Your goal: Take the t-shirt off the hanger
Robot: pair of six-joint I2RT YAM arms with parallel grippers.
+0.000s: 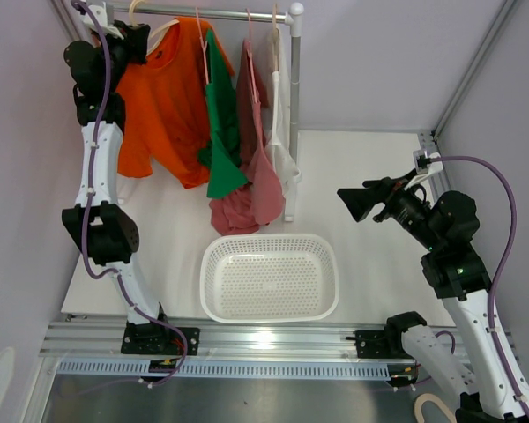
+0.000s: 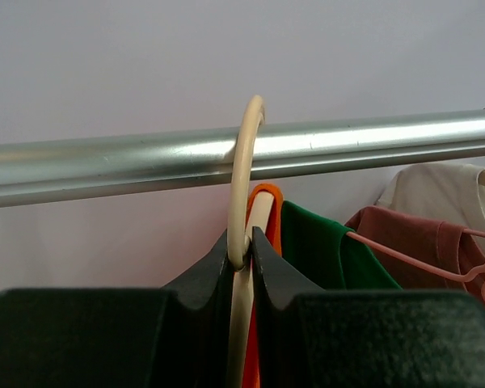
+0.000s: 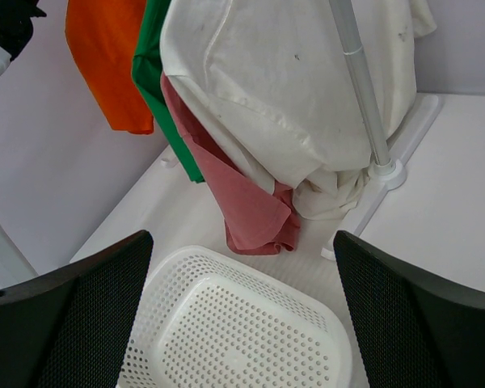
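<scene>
Left claw pinches the cream hanger neck; the orange t-shirt hangs on that hanger, right under the claw.

The left gripper (image 2: 242,250) has matte black fingers (image 2: 208,279) pressed onto the smooth, curved hanger (image 2: 244,162) just below its hook. The hook loops over the shiny round metal rail (image 2: 105,166) directly above. The orange t-shirt (image 1: 167,97), plain soft fabric, drapes below the fingers. Green shirt (image 2: 323,250), maroon shirt (image 2: 412,234) and off-white shirt (image 2: 444,190) hang beyond it. The right gripper (image 1: 351,201) is spread wide, holding nothing, with the perforated white plastic basket (image 1: 213,264) below it.

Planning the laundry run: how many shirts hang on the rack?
4, left to right along the rail: orange shirt, green shirt, dusty-red shirt, white shirt beside the post. Another could hide between them.
</scene>
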